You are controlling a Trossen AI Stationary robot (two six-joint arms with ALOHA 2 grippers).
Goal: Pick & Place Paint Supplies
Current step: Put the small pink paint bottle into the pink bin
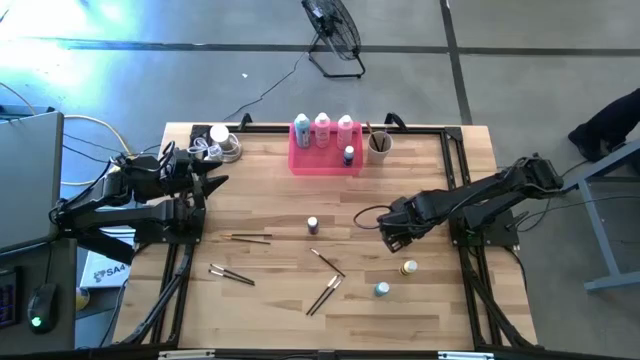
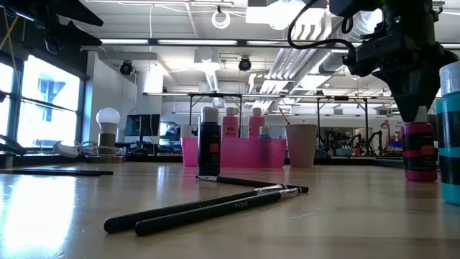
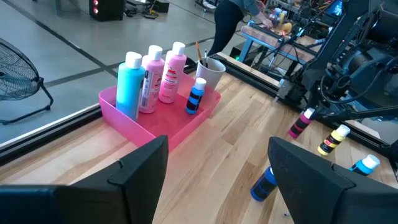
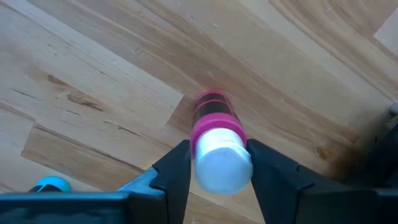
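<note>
My right gripper (image 1: 393,236) hangs over the table's right middle, shut on a tiny pink white-capped bottle (image 4: 214,134) that stands on the wood. A tiny yellow bottle (image 1: 409,268) and a teal one (image 1: 381,289) stand nearer the near edge, and a dark purple one (image 1: 312,225) stands mid-table. Three tall pink and teal bottles (image 3: 151,78) and a tiny blue bottle (image 3: 197,95) stand in the pink tray (image 1: 300,163). Several paintbrushes (image 1: 328,262) lie flat on the table. My left gripper (image 3: 217,186) waits open at the left edge. My right gripper holds the tiny pink bottle by its white cap (image 4: 222,163), pinched between the two fingers (image 4: 177,171), one on each side. The fingers come from above, pointing down. The bottle is upright, with its base on the table (image 2: 419,176).
A pale beige cup (image 1: 379,145) with brushes in it stands right of the tray at the far edge. A lamp and cables (image 1: 222,143) sit at the far left corner. Black frame rails run along the table's edges. Bare wood lies between the tray and the brushes.
</note>
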